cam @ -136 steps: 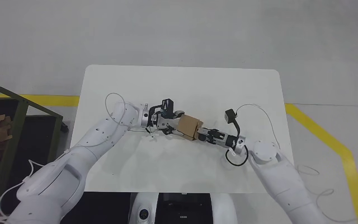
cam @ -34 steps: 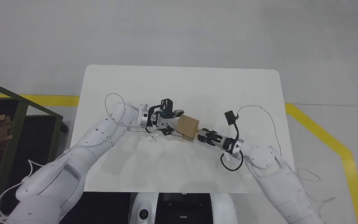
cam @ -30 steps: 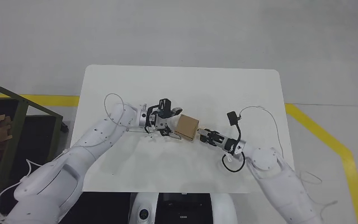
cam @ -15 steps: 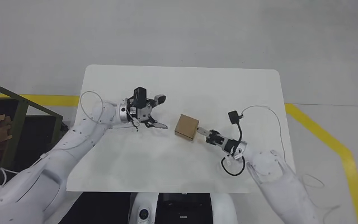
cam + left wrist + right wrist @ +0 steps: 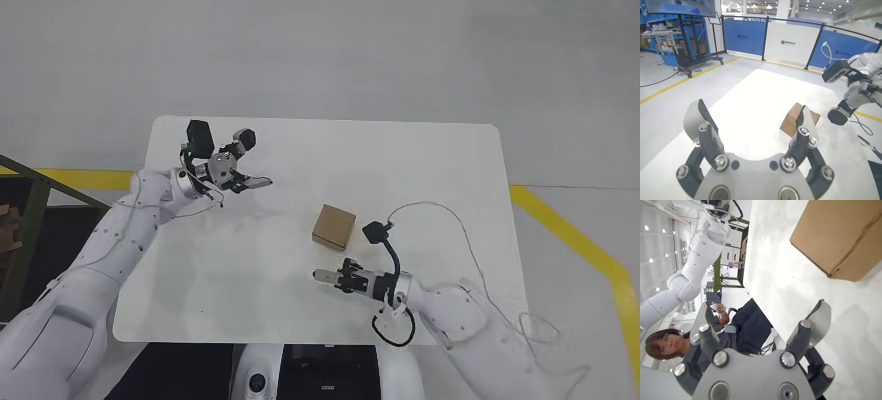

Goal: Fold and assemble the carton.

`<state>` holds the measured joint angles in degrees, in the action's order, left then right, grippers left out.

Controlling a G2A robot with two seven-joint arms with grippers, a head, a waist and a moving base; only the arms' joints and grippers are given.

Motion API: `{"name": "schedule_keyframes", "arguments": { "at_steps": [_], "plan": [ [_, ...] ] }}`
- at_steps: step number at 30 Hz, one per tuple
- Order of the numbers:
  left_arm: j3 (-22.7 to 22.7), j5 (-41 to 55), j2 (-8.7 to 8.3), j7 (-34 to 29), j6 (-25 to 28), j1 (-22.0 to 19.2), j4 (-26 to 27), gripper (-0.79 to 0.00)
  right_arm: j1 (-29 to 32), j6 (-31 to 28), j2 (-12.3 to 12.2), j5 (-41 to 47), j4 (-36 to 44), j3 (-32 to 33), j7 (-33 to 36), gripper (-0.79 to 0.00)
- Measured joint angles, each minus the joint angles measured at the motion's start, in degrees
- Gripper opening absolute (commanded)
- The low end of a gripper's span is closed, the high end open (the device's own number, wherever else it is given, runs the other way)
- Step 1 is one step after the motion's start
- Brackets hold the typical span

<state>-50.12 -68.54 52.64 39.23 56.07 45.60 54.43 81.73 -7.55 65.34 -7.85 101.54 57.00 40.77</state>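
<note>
A small brown carton (image 5: 333, 227) sits closed and box-shaped near the middle of the white surface (image 5: 420, 160), with nothing touching it; the left pincer (image 5: 252, 160) hangs well apart from it toward the far left corner, its jaws spread wide and empty; the right pincer (image 5: 325, 274) is near the robot's edge of the surface, beside the carton but clear of it, its jaws also spread and empty.

The carton is plain cardboard, so it is probably light and fairly stiff, though its walls would dent under a hard squeeze and it would slide easily on the smooth top; the safest hold looks to be across two opposite side walls, away from the flap seams.

Some seconds earlier both pincers were pressed against the carton from either side; both have since let go and drawn back, and the carton has hardly shifted.
</note>
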Motion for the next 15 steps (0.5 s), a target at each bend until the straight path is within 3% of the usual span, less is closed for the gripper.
{"name": "schedule_keyframes", "arguments": {
  "at_steps": [8,15],
  "plan": [
    [-2.1,6.5,0.40,-6.8,-1.1,0.7,0.5,0.000,-6.3,-1.0,1.6,4.8,-7.6,-3.3,-1.6,0.000],
    [-2.5,7.7,0.42,-7.3,-0.9,0.9,0.4,0.000,-7.0,-0.5,1.5,3.9,-8.5,-1.6,-3.9,0.000]
  ]
}}
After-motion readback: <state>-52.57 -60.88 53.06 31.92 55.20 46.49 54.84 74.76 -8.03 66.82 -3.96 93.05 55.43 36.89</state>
